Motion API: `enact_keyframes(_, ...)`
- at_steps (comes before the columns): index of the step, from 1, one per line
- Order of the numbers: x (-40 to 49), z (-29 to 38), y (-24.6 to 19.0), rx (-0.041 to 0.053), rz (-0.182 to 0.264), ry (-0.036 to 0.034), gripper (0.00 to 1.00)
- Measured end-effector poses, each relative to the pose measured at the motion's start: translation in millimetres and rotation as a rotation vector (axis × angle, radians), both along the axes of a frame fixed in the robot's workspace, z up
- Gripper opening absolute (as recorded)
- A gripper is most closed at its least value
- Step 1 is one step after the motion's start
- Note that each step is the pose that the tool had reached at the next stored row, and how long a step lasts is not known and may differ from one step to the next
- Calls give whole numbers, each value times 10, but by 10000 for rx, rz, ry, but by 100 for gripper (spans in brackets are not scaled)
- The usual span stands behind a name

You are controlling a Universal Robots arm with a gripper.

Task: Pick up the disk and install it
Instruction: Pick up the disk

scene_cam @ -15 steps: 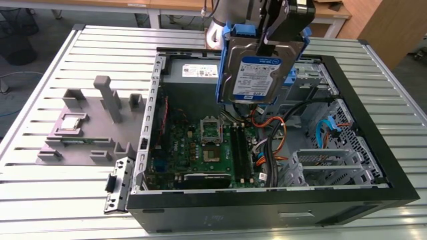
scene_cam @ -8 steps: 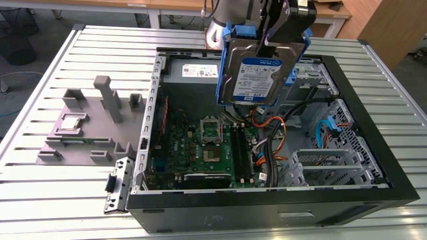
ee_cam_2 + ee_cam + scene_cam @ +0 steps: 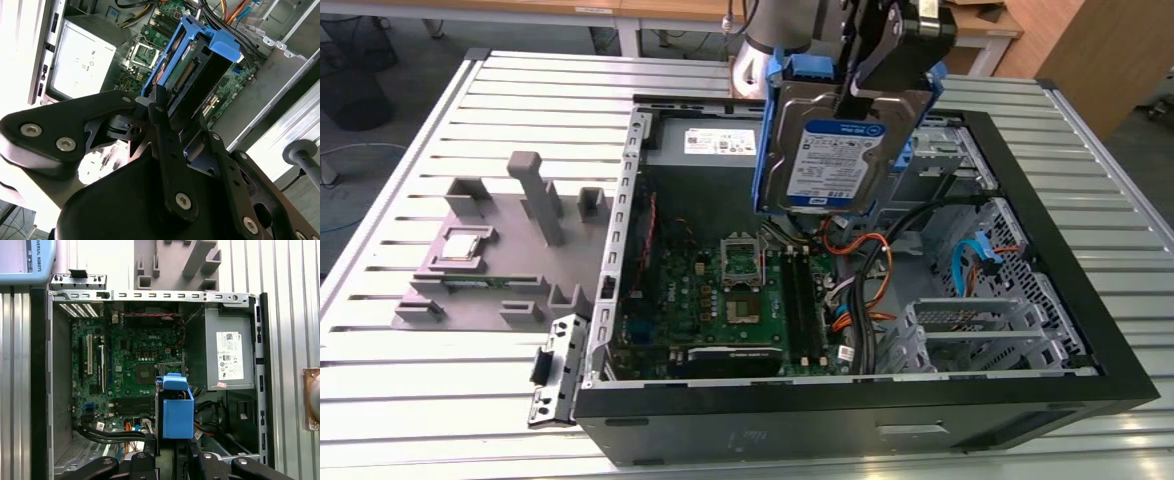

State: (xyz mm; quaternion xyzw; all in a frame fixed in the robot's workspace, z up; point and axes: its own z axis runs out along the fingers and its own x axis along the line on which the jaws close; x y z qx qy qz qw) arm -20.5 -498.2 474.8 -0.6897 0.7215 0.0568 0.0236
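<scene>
Lying open on the slatted table, the black computer case has a grey stand just beside it on the exterior view's left, and above the case's green board the gripper squeezes the disk, holding it up on edge.

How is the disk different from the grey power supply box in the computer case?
The disk hangs on edge above the open case, clamped in the gripper's jaws; the power supply box sits mounted inside it. The disk is a thin slab in a blue carrier; the box is bulkier, plain grey. Both are rectangular with stickers.
</scene>
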Motion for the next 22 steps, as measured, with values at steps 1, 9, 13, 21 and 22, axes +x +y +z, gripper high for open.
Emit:
enact_keyframes(1, 0, 0, -8, -1, 1, 0, 35)
enact_keyframes(9, 0, 1, -54, -1, 0, 0, 35)
enact_keyframes(13, 0, 0, -64, 0, 0, 0, 35)
enact_keyframes(21, 0, 0, -90, 1, 1, 0, 35)
enact_keyframes(22, 0, 0, -96, 1, 0, 0, 35)
